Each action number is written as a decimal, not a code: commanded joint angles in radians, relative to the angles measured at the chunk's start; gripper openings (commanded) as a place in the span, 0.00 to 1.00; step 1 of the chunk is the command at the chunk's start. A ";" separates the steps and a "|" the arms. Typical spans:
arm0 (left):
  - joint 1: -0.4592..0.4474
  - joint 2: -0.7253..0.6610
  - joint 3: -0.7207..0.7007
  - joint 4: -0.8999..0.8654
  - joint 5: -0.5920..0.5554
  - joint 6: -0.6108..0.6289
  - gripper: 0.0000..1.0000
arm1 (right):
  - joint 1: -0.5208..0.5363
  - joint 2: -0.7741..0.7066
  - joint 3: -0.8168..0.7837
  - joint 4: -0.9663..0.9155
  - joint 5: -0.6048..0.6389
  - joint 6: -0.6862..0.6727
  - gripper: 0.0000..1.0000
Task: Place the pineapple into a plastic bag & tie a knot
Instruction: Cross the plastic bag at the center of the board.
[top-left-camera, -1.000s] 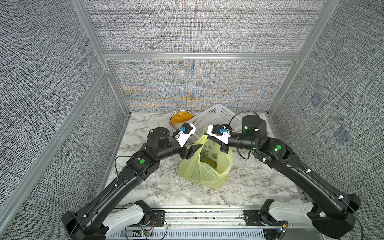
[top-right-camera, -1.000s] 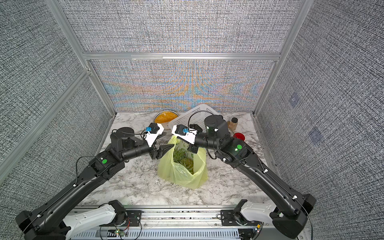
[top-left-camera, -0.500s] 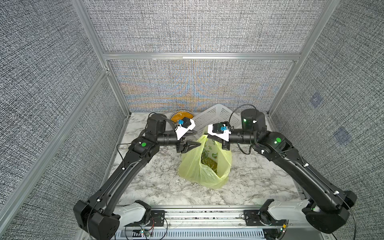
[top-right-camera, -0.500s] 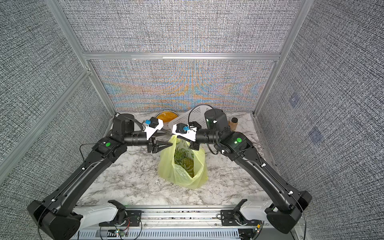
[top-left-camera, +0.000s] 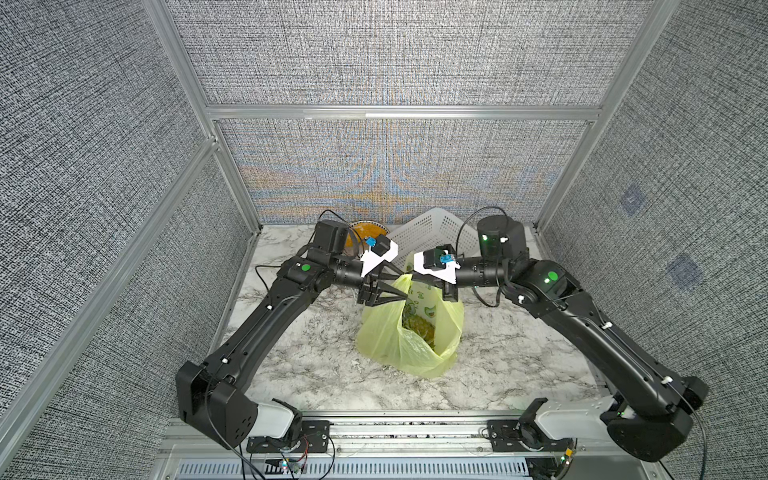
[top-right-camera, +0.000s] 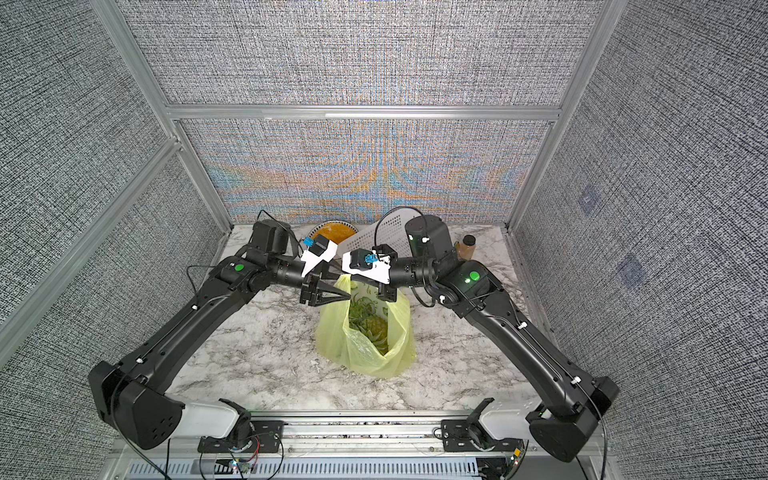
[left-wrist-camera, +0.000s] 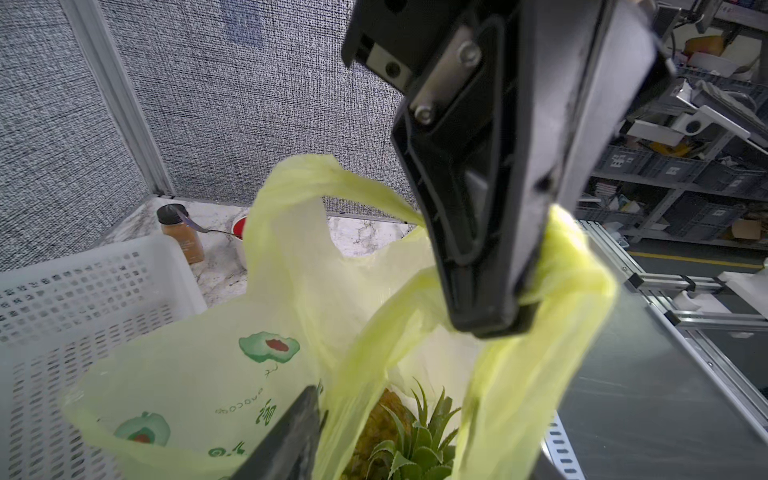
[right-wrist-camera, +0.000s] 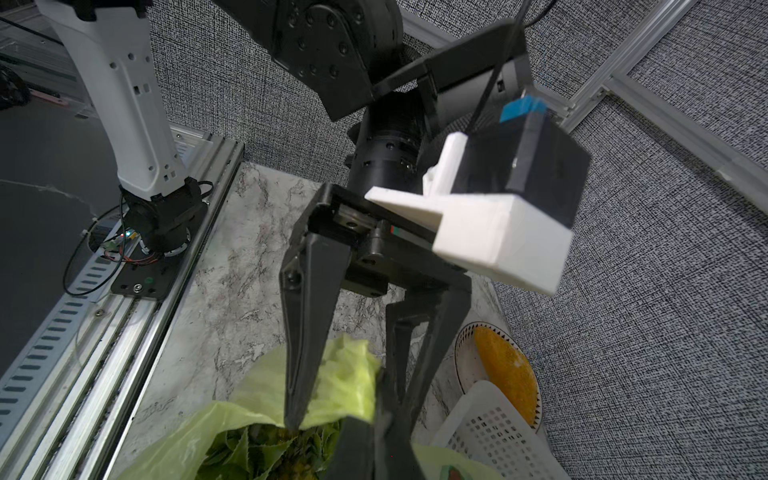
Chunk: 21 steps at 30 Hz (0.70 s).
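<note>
Behind the plastic bag (top-left-camera: 382, 343) stands the basket (top-left-camera: 434, 232); front tabletop (top-left-camera: 311, 370) open.

plastic bag (top-left-camera: 409, 345): mid tabletop (top-left-camera: 311, 353), standing.
pineapple (top-right-camera: 372, 324): inside the plastic bag.
basket (top-left-camera: 432, 232): behind the bag, by the back edge.
plate (top-right-camera: 332, 230): back edge, just left of basket.
bottle (top-right-camera: 467, 245): back edge, right of basket.

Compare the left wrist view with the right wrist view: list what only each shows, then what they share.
Only the left wrist view: the right gripper shut on a handle of the bag, a brown bottle and a red bowl.
Only the right wrist view: the left gripper, jaws apart at the bag's rim, and a plate of orange food.
Both: the bag, the pineapple inside it, the white basket and the marble table.
</note>
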 joint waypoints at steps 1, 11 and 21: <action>0.001 0.038 0.022 0.018 0.053 0.053 0.53 | 0.001 0.001 0.007 -0.004 -0.056 -0.004 0.00; -0.020 0.091 0.030 -0.013 0.077 0.096 0.43 | -0.010 -0.003 -0.021 0.054 -0.088 0.019 0.00; -0.034 0.031 -0.015 0.014 -0.035 0.024 0.00 | -0.016 -0.086 -0.087 0.181 0.146 0.202 0.29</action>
